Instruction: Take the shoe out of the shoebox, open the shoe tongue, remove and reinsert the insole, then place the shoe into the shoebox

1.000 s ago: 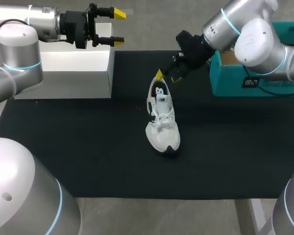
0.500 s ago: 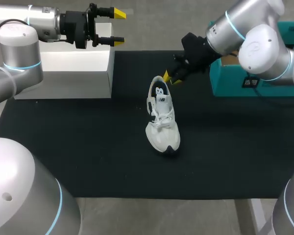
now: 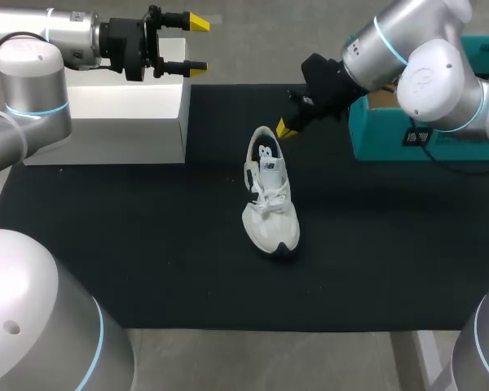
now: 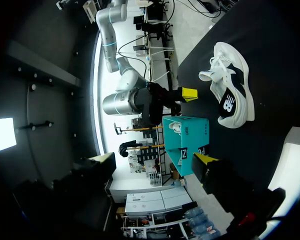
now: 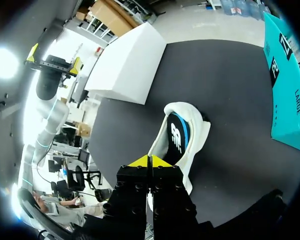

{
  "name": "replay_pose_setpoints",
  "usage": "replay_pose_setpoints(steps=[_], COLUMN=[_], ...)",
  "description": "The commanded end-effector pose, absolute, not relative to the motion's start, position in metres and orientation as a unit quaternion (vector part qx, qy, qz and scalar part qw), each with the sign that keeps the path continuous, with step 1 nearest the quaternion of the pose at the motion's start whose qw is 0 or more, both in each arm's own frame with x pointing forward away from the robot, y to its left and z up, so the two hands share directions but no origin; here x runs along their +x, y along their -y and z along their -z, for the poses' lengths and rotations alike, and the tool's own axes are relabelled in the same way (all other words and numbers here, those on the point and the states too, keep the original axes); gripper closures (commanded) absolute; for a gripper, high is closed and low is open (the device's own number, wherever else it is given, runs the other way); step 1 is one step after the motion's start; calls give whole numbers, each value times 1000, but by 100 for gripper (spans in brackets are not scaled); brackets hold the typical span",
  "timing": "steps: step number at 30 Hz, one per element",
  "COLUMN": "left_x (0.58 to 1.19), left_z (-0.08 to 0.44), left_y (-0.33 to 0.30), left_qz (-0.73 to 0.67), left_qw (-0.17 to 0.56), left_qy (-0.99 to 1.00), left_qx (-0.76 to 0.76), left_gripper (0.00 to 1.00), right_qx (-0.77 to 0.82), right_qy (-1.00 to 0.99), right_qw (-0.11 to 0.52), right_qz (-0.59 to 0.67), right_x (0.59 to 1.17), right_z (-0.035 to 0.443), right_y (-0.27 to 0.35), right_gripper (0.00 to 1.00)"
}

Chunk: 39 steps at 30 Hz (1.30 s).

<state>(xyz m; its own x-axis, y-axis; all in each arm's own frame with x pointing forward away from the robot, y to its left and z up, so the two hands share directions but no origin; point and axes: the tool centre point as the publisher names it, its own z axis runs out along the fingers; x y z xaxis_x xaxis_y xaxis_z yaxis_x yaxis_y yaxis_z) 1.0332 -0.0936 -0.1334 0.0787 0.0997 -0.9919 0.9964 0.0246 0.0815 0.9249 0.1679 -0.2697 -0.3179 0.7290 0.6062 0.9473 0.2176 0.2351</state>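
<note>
Our closed right claw (image 3: 284,129) hangs by the shoe (image 3: 269,195) heel

Its tips meet on nothing, upper middle; the shoe stands mid-frame, outside the box (image 3: 376,143) at upper right. Descending closed, we may knock it over. Our left claw (image 3: 197,45) gapes, upper left.

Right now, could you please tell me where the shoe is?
In the head view the shoe stands on the black mat, between the white block at left and the teal shoebox at right, heel beside the right tool.
</note>
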Motion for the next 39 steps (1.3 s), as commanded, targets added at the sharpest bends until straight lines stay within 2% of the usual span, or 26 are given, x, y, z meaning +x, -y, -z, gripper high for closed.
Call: replay_pose_setpoints(steps=[1,8,18,21,39], left_x=[1033,1033,1033,1033,1033], left_z=[133,133,133,133,133], left_y=[94,94,94,94,94], left_qz=[446,446,446,446,446], left_qw=[501,501,501,501,501], left_qy=[-511,-511,-511,-511,-511], left_qx=[537,537,537,537,537], left_gripper=[0,0,0,0,0], right_qx=[-557,-597,-614,-609,-615], right_qy=[765,763,767,782,788], right_qw=[132,37,-2,-19,5], right_qz=[296,246,187,133,37], right_x=[926,934,941,945,933], right_z=[271,281,293,298,341], right_y=[-171,-169,-183,-193,-198], right_gripper=[100,100,100,100,100])
